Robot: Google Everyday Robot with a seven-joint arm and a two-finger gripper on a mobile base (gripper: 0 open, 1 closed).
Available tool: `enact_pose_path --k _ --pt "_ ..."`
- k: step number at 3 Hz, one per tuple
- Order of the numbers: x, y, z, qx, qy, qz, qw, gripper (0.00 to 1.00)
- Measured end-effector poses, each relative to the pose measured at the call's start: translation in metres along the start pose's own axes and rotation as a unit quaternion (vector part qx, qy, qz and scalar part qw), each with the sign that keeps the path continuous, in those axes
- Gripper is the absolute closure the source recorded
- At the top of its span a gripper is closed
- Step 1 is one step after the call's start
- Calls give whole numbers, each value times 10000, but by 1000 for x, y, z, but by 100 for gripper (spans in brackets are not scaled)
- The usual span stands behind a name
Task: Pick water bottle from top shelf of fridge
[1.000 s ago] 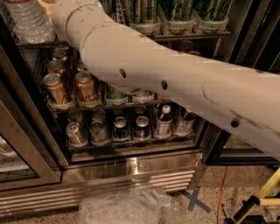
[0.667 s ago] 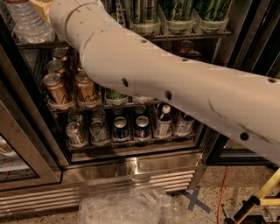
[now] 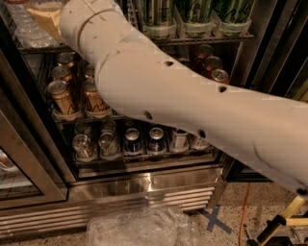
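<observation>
Step in hand: the reach toward the grasp is judged to be over; no grasp can be confirmed.

Arm: the arm (image 3: 183, 110) is seen crossing the view from lower right to upper left, with its wrist end at the top shelf's left part.

Gripper: the gripper is not shown. It is taken to lie past the wrist end, at or above the upper-left edge of the view. It is shut; whether it is clamped on anything cannot be told.

Task's thing: the water bottle (image 3: 29, 31), clear ribbed plastic, is seen at the far left of the top shelf (image 3: 207, 38), just beside the wrist end. A tan patch (image 3: 45, 19) is noted against it; label or robot part cannot be told.

Fridge: the fridge (image 3: 144, 187) is seen with its dark interior exposed.

Other stock: tall cans (image 3: 192, 12) are held on the same shelf to the right; short cans (image 3: 60, 93) on the rack below.

Next move: a lift clear of the front rail and a straight withdrawal is called for.

Risk: thin plastic is judged likely to give under squeeze, and the neighbouring tall cans could be knocked by the arm.
</observation>
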State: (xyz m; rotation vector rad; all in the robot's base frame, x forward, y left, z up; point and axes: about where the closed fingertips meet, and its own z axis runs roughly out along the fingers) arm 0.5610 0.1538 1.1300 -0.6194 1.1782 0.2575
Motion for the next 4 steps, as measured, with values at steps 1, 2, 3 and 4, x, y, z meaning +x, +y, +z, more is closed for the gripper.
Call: enact_pose_path --k 1,2,3,4 --pt "5 4 -19 -21 165 -28 9999 100" --pt "13 10 -35 -42 319 24 9995 100" --pt "18 11 -48 4 437 51 9990 100" --pt "22 10 -60 67 551 42 9985 100"
